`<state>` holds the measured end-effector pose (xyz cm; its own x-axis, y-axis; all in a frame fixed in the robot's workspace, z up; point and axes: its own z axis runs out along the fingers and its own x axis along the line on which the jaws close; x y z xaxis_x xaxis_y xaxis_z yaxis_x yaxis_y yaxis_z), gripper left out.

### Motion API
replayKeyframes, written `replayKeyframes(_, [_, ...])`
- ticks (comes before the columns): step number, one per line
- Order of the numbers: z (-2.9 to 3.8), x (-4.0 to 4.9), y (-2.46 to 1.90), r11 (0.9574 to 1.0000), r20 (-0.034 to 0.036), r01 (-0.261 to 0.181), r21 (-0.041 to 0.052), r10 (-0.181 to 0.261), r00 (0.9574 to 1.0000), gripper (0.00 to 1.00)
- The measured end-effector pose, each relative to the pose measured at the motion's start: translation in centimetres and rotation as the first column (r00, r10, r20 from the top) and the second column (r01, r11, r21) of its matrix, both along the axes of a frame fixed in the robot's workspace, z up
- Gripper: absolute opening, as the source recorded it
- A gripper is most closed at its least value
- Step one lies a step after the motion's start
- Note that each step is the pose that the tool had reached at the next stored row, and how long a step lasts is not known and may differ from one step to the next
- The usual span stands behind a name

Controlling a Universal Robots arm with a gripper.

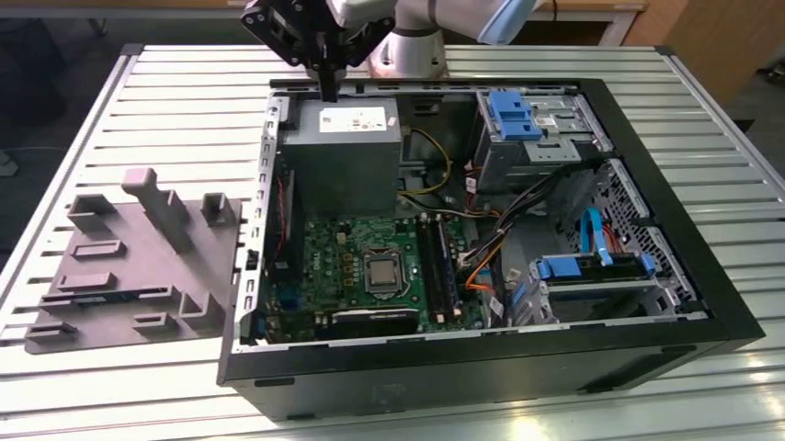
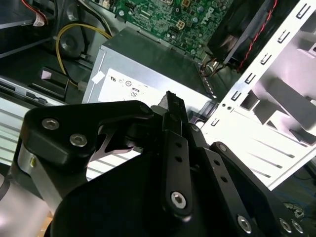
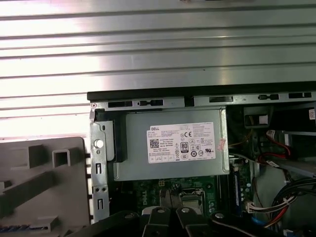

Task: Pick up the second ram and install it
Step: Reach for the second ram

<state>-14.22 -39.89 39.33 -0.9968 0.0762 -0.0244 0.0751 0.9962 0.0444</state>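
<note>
the second ram [image 3: 15,228] seems to be the thin blue-flecked strip in the grey tray [image 3: 54,195], lower left of the first wrist view; little of it shows. the gripper [image 1: 329,92], fingers [image 2: 174,148] pressed together and empty, hangs over the psu [image 1: 341,147], well apart from the tray. the pick looks unstarted; it calls for parted fingers squared to the stick.

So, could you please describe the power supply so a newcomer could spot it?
Look inside the open black case on the slatted table. The power supply sits beside the green motherboard, by the gripper. It is the one plain grey box with a white label.
</note>
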Motion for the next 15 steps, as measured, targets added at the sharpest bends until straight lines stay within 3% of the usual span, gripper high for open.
replayKeyframes(15, [0.0, -1.82, 0.0, 1.0, 0.0001, 0.0, 0.0, 0.0, 1.0, 0.11])
